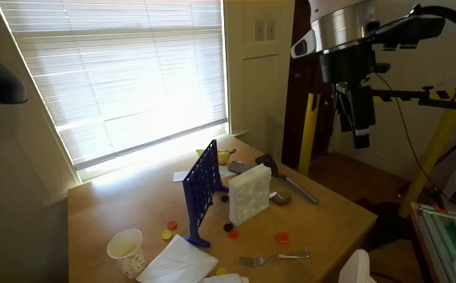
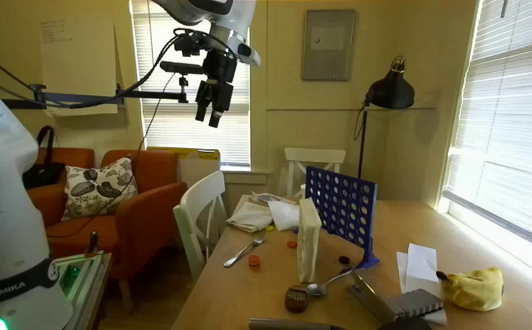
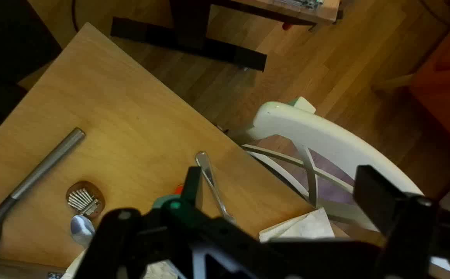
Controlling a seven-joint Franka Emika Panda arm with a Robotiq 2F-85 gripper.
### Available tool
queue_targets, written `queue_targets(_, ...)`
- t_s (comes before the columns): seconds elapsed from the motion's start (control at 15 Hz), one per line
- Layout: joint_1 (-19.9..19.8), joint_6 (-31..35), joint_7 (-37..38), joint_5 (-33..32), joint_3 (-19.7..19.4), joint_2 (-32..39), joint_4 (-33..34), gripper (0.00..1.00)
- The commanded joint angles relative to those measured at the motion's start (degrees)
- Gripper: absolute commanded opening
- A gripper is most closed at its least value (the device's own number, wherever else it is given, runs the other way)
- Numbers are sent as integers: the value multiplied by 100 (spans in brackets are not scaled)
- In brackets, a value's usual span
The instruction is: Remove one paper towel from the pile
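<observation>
White paper towels, blue rack, black claw, orange armchair, leaf-patterned cushion

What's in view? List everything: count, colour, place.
table: one, tan, by window
paper towel pile: one, white, upright on table
game grid: one, blue, beside pile
discs: at least seven, red, yellow, black, table
napkins, papers: at least two each, white, table
cup: one, white, table
fork, spoon: one each, silver, table
kalimba: one, brown, table
spatula: one, black-grey, table
pouch: one, yellow, table
metallic item: count unclear, grey, table
chairs: two, white, at table
seating: count unclear, orange, background
cushion: one, white patterned, seating
bag, lamp: one each, black, background
robot arm: one, white, beside table
fingers: two, black, above table height
</observation>
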Motion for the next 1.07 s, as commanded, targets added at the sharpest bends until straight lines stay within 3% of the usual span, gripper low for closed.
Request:
queue_targets(0.0, -58, -15, -12, 12, 51, 4, 14, 100)
queue_targets(0.33, -96, 49, 3, -34, 28, 54, 12, 100)
queue_targets(0.47, -254, 343, 96, -343, -26, 177, -18, 100)
queue_targets(0.8, -564, 1380, -1655, -1797, -479, 563, -138, 100)
queue_targets(1.0, -731, 2434, -2413, -2453, -734, 921, -275, 100)
